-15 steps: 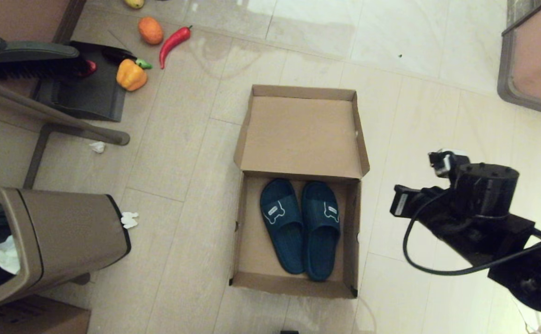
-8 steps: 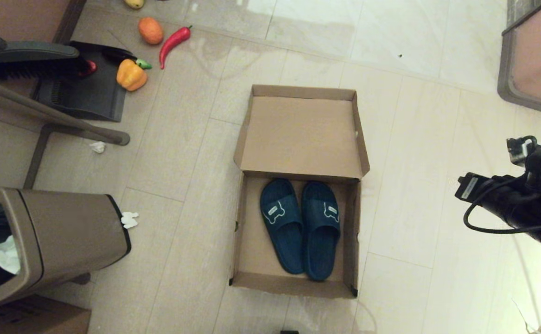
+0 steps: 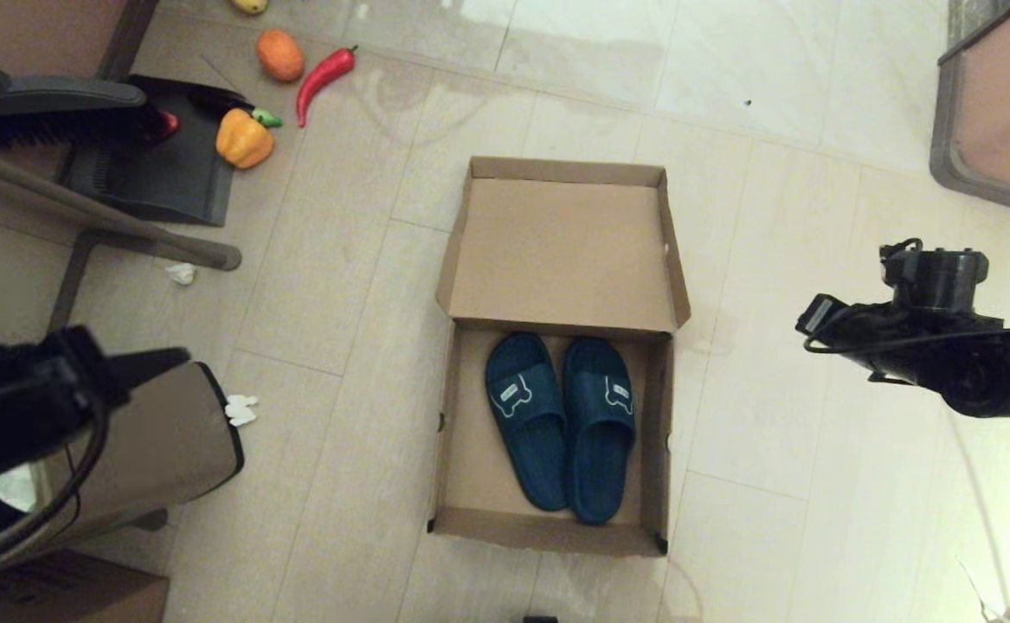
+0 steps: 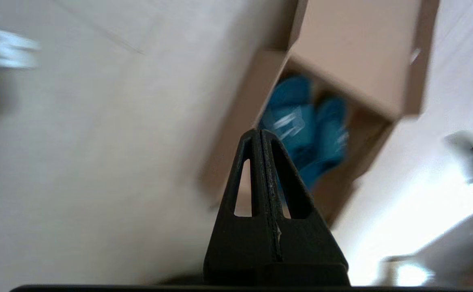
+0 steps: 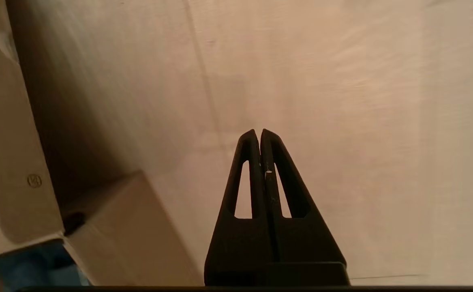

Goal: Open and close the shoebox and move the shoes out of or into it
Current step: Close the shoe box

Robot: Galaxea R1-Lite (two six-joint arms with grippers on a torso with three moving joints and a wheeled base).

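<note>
two dark navy shoes [image 3: 559, 424] lie side by side inside the shoebox [image 3: 470, 484], toes pointing toward the hinge, each strap showing a white-outlined mark. the pair touch along their inner edges and sit toward the right wall of the box, leaving a bare strip of cardboard on the left. the shoebox stands on the pale tiled floor [image 3: 340, 260] with its lid [image 3: 561, 247] folded fully back and lying open on the far side.

the left gripper [image 4: 259, 136] hangs above the floor to the left of the box, well apart from it, its two fingers pressed together with nothing between them; its wrist view looks across at the open box and the blue shoes inside. in the head view the left arm [image 3: 28, 407] shows as a dark blur in front of the brown bin [image 3: 176, 424].

the right gripper [image 5: 259, 134] is also closed on nothing, fingers meeting tip to tip, above bare floor just beside the right side of the box, whose corner shows in its wrist view. the right arm [image 3: 929, 346] reaches in from the right edge, clear of the cardboard.

at the far left lie a dustpan [image 3: 158, 173], a yellow pepper [image 3: 243, 138], a red chilli [image 3: 324, 73] and an orange fruit [image 3: 280, 55].
</note>
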